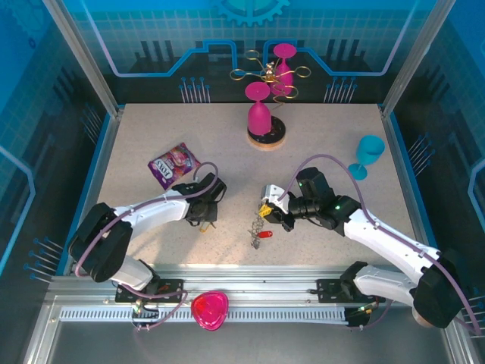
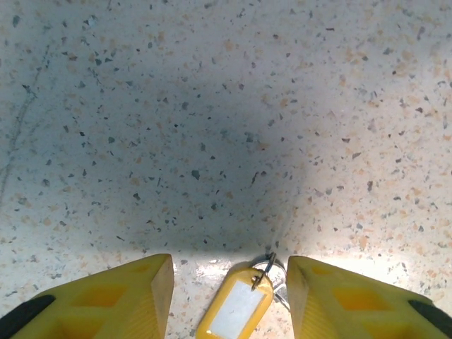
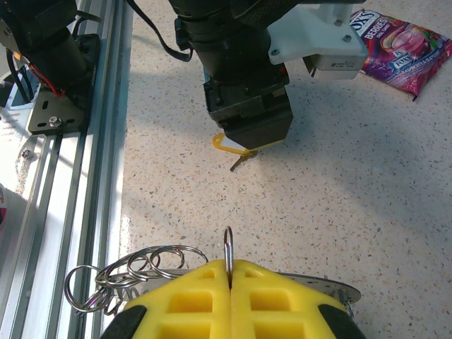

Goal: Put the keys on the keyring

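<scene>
A yellow-tagged key (image 2: 236, 307) on a small split ring lies flat on the speckled table between the fingers of my open left gripper (image 2: 227, 267), touching neither finger. From the right wrist view, that tag (image 3: 226, 145) and its key blade stick out under the left gripper (image 3: 247, 116). My right gripper (image 3: 229, 272) is shut on one upright wire loop of the keyring (image 3: 332, 286), whose other loops fan out to the left. In the top view, the keyring (image 1: 256, 226) hangs below the right gripper (image 1: 267, 212), with a red key (image 1: 264, 235) tag on it. The left gripper (image 1: 206, 216) hovers just left of it.
A purple candy bag (image 1: 174, 164) lies behind the left arm. An upturned pink glass (image 1: 259, 114) on a coaster, a gold wire stand (image 1: 269, 72) and a blue glass (image 1: 369, 155) stand at the back. The aluminium rail (image 3: 92, 176) runs along the near edge.
</scene>
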Available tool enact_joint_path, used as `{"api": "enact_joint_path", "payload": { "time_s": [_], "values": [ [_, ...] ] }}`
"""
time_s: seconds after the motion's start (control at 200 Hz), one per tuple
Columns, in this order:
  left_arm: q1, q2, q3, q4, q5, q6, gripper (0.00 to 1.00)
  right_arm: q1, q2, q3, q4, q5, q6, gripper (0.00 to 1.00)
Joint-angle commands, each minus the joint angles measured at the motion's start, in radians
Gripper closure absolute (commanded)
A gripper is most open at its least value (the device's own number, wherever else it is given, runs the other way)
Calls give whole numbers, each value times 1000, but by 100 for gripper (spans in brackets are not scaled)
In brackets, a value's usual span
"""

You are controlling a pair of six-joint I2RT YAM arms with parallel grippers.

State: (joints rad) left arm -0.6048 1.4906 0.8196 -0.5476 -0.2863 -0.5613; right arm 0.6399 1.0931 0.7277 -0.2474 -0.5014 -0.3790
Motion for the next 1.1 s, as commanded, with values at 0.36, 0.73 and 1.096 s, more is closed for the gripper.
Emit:
{"api": "enact_joint_path", "payload": {
  "time_s": [0.36, 0.73, 1.096],
  "values": [
    [8, 14, -7, 3, 109, 51, 63, -5, -9, 37, -10, -26, -12, 100],
    [8, 50, 4, 16, 128, 63, 72, -5, -10, 36, -12, -29, -12, 100],
    [9, 88, 43, -11, 97, 110, 77, -5, -12, 35, -11, -29, -13, 100]
  ]
}}
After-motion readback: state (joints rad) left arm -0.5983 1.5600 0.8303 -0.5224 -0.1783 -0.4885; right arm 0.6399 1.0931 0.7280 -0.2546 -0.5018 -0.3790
